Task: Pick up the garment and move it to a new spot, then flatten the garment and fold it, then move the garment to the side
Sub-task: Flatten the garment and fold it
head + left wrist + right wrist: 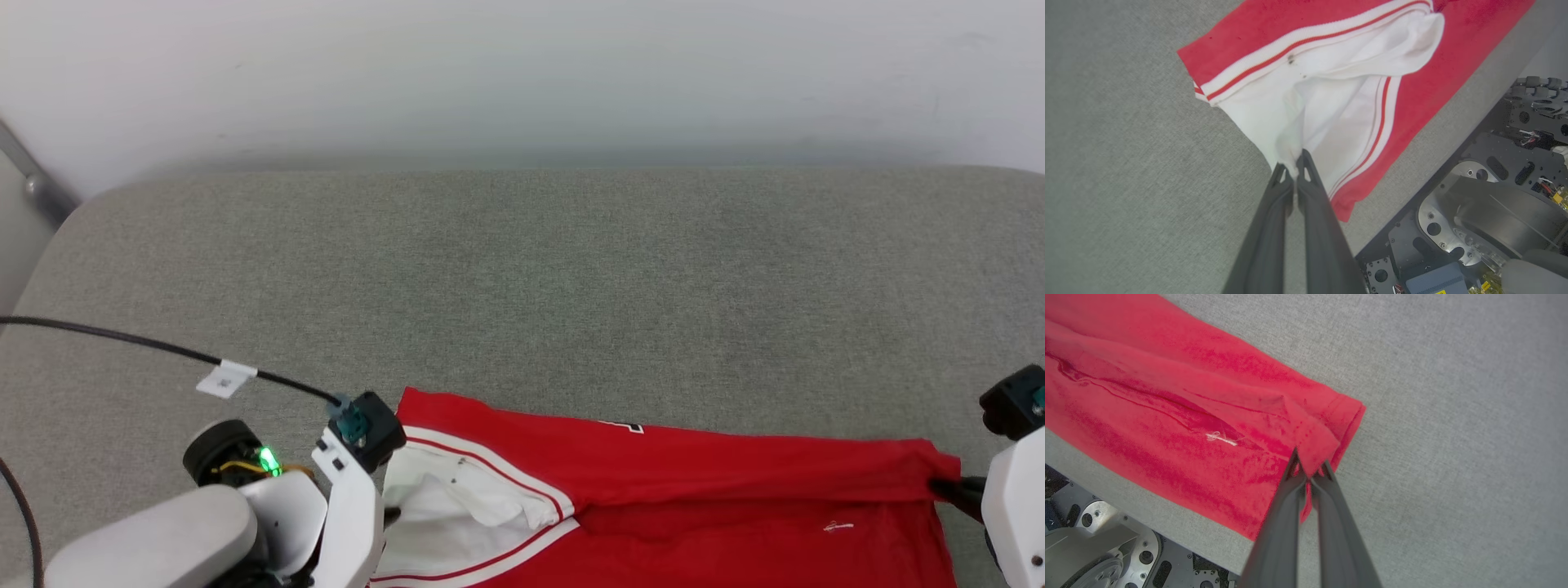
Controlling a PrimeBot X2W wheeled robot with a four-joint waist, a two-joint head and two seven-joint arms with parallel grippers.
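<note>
**patchbay:** Garment point(735, 490) check: it's lying stretched along the near side of the grey cushion point(522, 269), close to the edge, with the red body doubled over on itself in a long fold. The left gripper point(1293, 163) has its fingers pressed together on a pinch of the white sleeve point(1339, 81). The right gripper point(1309, 467) is clamped the same way on the corner of the red hem point(1339, 412), not far from the small white logo point(1220, 437). My read is that this is the fold itself, with the far half coming over toward the near side.

**knotwise:** Same read. What bugs me is how little cloth each side has (fingertip pinches, basically). If the arms pull apart too hard, one corner could pop free and the whole thing would slump. The sleeve is also baggy and bunched, so tugging there might just drag the sleeve out while the body stays wrinkled.

**patchbay:** Uneven lift too. One arm going higher than the other would probably lay the fold down skewed.

**knotwise:** And watch the black cable point(122, 339) draped across the cushion beside the left arm. A wide swing could snag it. Sitting that near the edge, the cloth could also slide off toward the robot's base point(1474, 204).
</note>
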